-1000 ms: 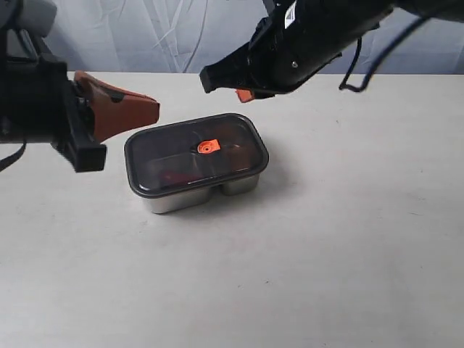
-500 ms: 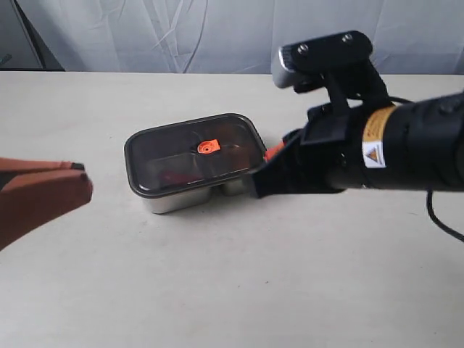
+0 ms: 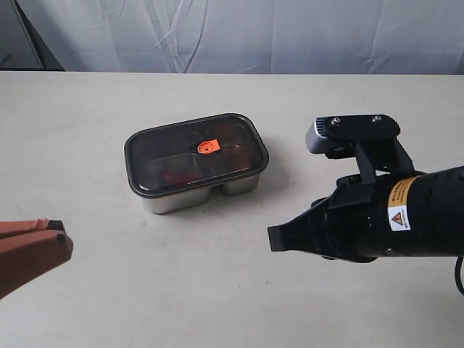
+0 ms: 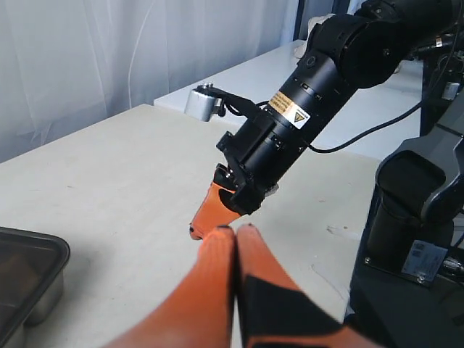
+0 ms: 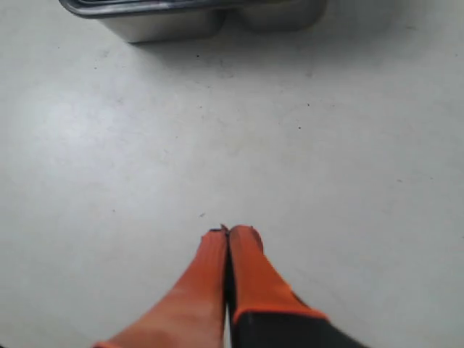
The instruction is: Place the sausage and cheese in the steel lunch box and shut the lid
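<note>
The steel lunch box (image 3: 190, 194) stands left of the table's middle with the dark lid (image 3: 163, 151) seated on it, orange valve tab (image 3: 209, 146) up. A dim red shape, the sausage (image 3: 171, 176), shows through the lid in the left compartment. I cannot make out the cheese. My left gripper (image 3: 61, 237) hovers at the front left, shut and empty, well clear of the box. The right gripper (image 5: 230, 232) is also shut and empty, over bare table in front of the box (image 5: 174, 22). In the exterior view its fingers are hidden under the black arm (image 3: 377, 217).
The white tabletop (image 3: 217, 290) runs back to a pale curtain (image 3: 217, 36). The left wrist view shows the right arm (image 4: 304, 109), the right gripper's orange fingers (image 4: 214, 210), a corner of the box (image 4: 32, 286) and a black robot base (image 4: 420, 239).
The right arm has pulled back from beside the box toward the front right. The left gripper has pulled back to the front left. The lid stays on the box.
</note>
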Motion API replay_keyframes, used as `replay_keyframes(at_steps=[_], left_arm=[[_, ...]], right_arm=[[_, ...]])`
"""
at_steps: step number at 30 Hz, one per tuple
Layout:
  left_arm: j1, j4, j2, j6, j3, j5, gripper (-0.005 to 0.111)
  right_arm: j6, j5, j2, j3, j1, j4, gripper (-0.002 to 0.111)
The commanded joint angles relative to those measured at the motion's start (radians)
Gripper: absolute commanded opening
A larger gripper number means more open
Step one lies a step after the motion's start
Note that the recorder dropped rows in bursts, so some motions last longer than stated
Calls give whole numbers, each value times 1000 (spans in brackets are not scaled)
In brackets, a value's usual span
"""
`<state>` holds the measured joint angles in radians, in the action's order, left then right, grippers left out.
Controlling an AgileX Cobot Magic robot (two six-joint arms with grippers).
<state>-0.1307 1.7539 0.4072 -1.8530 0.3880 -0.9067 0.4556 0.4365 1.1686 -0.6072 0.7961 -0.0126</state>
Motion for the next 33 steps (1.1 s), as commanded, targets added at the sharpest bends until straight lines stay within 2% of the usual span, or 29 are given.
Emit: replay_keyframes(at_steps=[1,7,9,11,13,18,22,26,29,33], left_arm=[[-1,-9,-6,-3,-4,-5,0],[-1,-9,-6,-3,-4,31,0],[-1,-9,-6,-9,-4,98,0],[-4,-49,-21,-103,-4,207,0],[-4,-156,-49,-239,-23,417,0],[-4,-532,-154,-239,-145,793,0],[-4,-792,-243,-239,-249,990,0],[-4,-1218,-330,-198,-332,1211,0],[-4,-1374,-377,-121,-373,1335,0],[20,-1295,-407,127,-385,1342,0]], right_arm=[[1,-65,-6,3,3,-5,-1],[1,-111,-6,3,3,-5,-1],[1,-116,-6,3,3,-5,-1],[1,-122,-6,3,3,-5,-1],[1,-133,-6,3,3,-5,-1],[1,-136,-6,3,3,-5,-1],[1,-136,-6,3,3,-5,-1],[1,-136,-6,3,3,-5,-1],[1,-136,-6,3,3,-5,-1],[1,-157,-6,3,3,-5,-1]])
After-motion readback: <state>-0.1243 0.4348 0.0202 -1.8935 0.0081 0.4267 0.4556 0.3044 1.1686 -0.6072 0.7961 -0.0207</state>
